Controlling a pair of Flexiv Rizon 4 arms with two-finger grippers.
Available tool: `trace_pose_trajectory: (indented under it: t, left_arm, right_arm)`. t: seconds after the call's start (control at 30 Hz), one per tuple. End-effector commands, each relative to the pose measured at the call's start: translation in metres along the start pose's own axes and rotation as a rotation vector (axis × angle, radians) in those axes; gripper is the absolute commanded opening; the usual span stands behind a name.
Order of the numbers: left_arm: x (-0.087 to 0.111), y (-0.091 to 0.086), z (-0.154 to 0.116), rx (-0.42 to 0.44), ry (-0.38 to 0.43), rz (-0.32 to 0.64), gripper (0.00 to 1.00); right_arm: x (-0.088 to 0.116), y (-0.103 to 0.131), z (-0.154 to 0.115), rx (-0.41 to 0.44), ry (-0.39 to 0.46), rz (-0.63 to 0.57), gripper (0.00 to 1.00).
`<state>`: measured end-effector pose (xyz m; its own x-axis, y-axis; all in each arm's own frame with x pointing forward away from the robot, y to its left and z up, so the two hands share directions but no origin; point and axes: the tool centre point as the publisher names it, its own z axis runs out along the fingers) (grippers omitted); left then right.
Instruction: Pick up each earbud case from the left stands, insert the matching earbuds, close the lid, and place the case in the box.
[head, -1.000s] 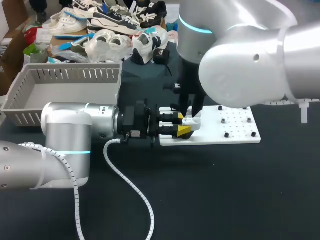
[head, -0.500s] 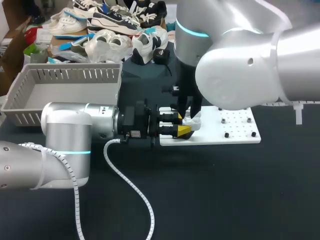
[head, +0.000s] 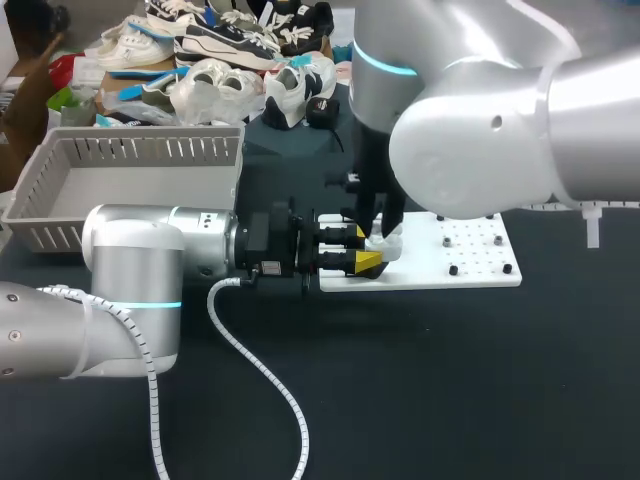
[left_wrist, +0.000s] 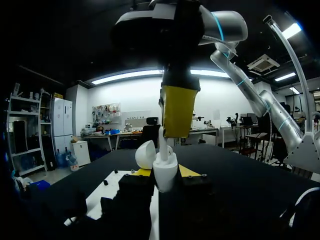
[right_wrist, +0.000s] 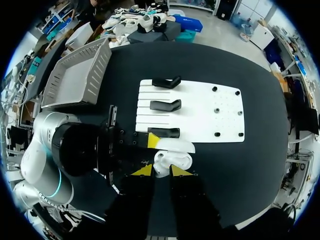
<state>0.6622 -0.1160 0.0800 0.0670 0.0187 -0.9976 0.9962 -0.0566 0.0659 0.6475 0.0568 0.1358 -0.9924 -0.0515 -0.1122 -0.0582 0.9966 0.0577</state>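
With left jaws clamped on the open case (left_wrist: 166, 175) over the white board (head: 470, 255) and right jaws pinching an earbud (left_wrist: 163, 150) into it, your off-angle push could twist the case loose.

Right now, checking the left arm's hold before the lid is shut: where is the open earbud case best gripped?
By the earbud case's two flanks, low, coming in level from the side, as the left gripper does: the lid stands open, and the right gripper needs the top free.

Left fingers (head: 362, 263) clamped level; right fingers (left_wrist: 178, 111) pinched downward.
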Motion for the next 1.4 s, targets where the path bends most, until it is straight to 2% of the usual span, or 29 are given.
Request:
trace_pose_trajectory:
  t: [0.03,1.07,1.13,1.17,1.4]
  left_arm:
    - [0.0,-0.001,0.0,-0.003,-0.001,0.002,0.0]
    - [0.0,-0.001,0.0,-0.003,-0.001,0.002,0.0]
    - [0.0,-0.001,0.0,-0.003,-0.001,0.002,0.0]
    - [0.0,-0.001,0.0,-0.003,-0.001,0.002,0.0]
    - [0.0,-0.001,0.0,-0.003,-0.001,0.002,0.0]
  right_arm:
    - [-0.003,0.0,0.002,0.001,0.007,0.0,0.0]
    - [-0.006,0.001,0.013,0.027,0.024,0.008,0.0]
    - [-0.007,0.001,0.013,0.029,0.024,0.009,0.28]
    - [-0.007,0.001,0.013,0.029,0.024,0.009,0.34]
    - [-0.004,0.004,0.002,0.036,0.008,0.005,0.46]
